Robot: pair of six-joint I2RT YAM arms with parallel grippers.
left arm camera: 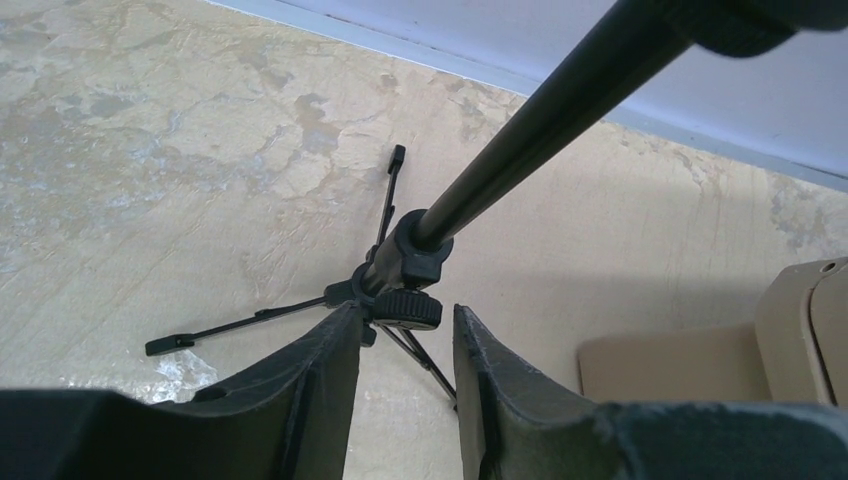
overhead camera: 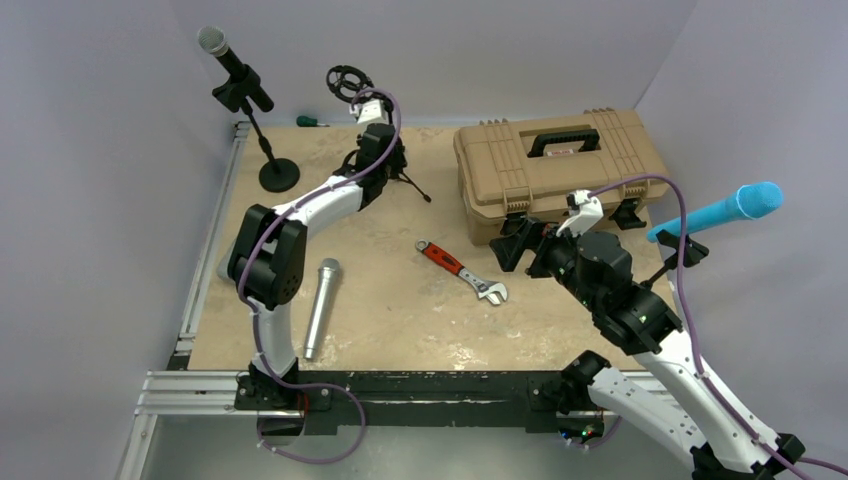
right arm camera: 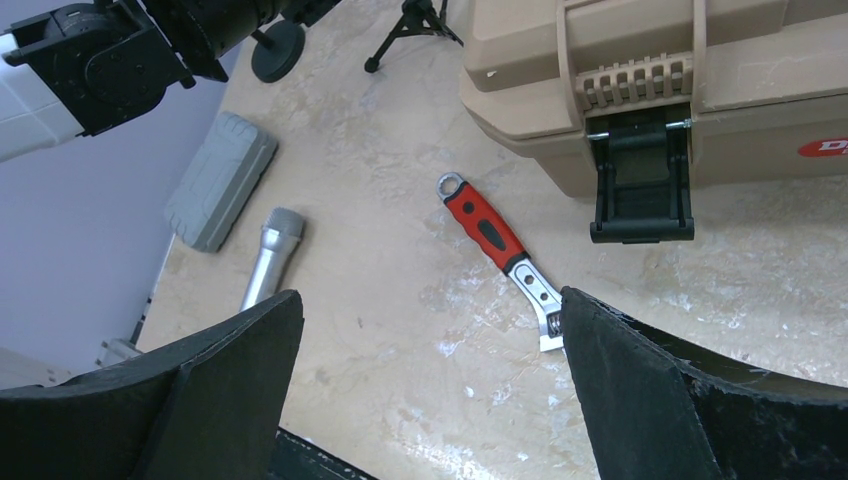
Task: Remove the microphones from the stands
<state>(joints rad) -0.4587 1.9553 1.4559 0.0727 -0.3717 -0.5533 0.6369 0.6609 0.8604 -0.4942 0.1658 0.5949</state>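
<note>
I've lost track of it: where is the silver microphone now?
In the top view, the silver microphone lies flat on the table's left side, beside the left arm and left of the red wrench.

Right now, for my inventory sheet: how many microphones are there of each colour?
black microphone, on the round-base stand: 1
silver microphone, lying on the table: 1
blue microphone, at the right edge: 1
Total: 3
</note>
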